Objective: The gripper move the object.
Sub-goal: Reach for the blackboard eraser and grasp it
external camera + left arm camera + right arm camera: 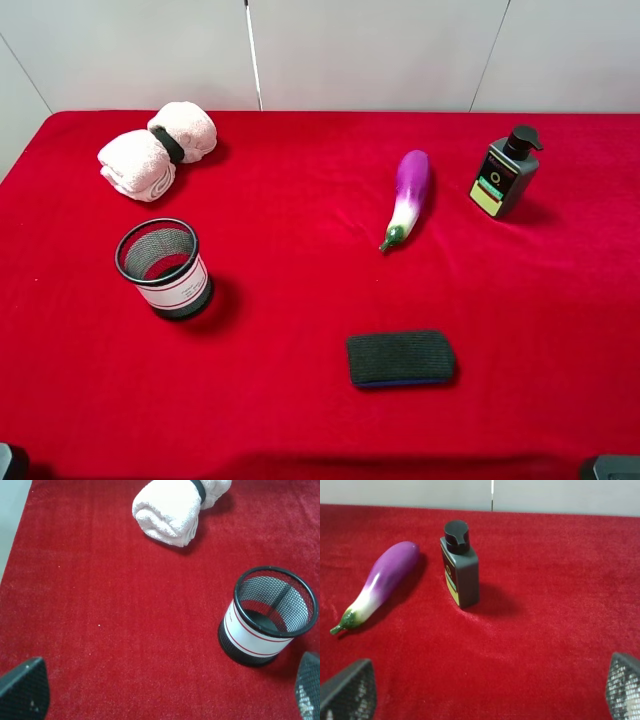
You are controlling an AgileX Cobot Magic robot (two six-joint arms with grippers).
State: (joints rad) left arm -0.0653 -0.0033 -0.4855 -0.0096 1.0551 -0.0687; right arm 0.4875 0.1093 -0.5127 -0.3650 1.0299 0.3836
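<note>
Your right gripper (485, 692) has its two mesh-faced fingertips spread wide, with nothing between them but the red cloth (545, 645). The left gripper (165, 695) is spread just as wide and is just as empty.

Neither wrist camera catches the object. The right one looks toward the far side at the eggplant (377, 582) and the pump bottle (461, 572). The left one takes in the mesh cup (267, 615) and the rolled towels (172, 507).

Only the high view shows the object (401, 358). It lies flat on the cloth toward the near edge, a little right of the middle, well apart from everything else. From the right arm, of which you see only a dark sliver (610, 467) at the near right corner, it lies to the left and slightly farther out. That puts it nearer than the eggplant and bottle this camera faces.

I judge the right arm the closer of the two, since the left arm would have to cross the middle.

The pad's long axis runs left to right, so its narrow width runs near to far. You would likely want the jaws set across that width. It sits low, so the fingertips would have to come down almost to the cloth.
</note>
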